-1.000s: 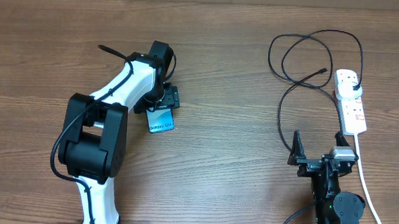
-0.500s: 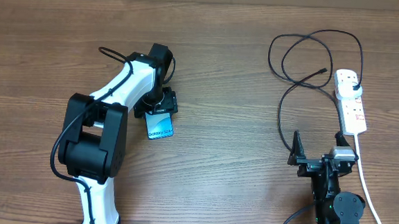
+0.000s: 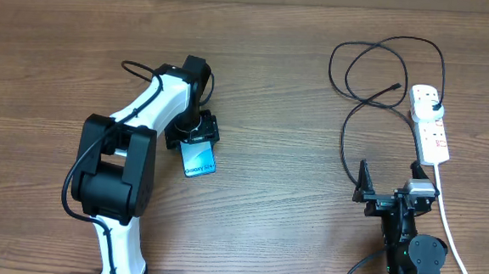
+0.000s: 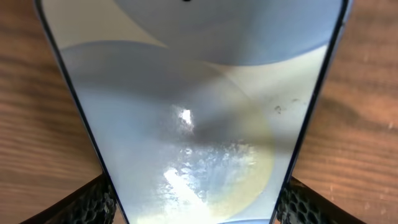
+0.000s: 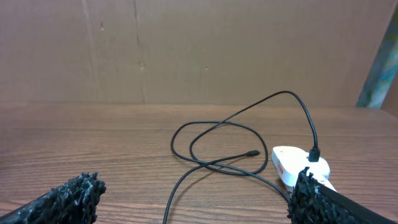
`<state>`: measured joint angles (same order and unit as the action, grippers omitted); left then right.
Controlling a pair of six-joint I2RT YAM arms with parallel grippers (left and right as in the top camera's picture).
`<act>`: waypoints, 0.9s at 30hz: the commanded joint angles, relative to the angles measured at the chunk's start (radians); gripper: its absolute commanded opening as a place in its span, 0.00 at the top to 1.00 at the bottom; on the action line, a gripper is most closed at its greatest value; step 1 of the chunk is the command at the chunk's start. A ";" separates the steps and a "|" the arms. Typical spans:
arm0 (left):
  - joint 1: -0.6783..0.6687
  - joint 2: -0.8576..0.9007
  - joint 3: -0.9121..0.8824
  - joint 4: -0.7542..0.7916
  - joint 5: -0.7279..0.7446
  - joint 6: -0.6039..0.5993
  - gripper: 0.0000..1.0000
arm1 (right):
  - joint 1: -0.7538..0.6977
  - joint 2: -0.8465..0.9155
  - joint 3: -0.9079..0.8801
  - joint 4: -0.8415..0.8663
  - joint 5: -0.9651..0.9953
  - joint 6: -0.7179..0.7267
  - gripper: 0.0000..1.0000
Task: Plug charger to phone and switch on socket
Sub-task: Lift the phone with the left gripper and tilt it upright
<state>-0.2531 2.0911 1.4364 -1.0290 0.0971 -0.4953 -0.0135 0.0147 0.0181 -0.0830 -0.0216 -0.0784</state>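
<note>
While in the left tool (image 4: 199, 208), phone (image 4: 193, 106) slim, dark-edged; glossy pale blue

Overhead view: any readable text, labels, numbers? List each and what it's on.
"Galaxy S24+": on the phone screen, small and only just legible.
Red markings on the socket: too small to read.
No other text shows in any view.
</note>
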 commanded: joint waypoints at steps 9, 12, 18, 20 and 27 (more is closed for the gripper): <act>-0.003 0.105 0.166 -0.224 0.277 0.069 0.57 | -0.006 -0.012 -0.011 0.002 0.005 -0.002 0.00; -0.003 0.105 0.189 -0.225 0.357 0.100 0.57 | -0.006 -0.012 -0.011 0.002 0.006 -0.002 0.00; -0.003 0.105 0.191 -0.238 0.376 0.109 0.56 | -0.006 -0.012 -0.011 0.002 0.005 -0.002 0.00; -0.003 0.105 0.191 -0.252 0.431 0.142 0.56 | -0.006 -0.012 -0.011 0.002 0.005 -0.002 0.00; -0.003 0.105 0.191 -0.311 0.692 0.343 0.56 | -0.006 -0.012 -0.011 0.002 0.005 -0.002 0.00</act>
<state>-0.2539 2.1910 1.6039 -1.3094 0.6079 -0.2897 -0.0135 0.0147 0.0181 -0.0830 -0.0216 -0.0784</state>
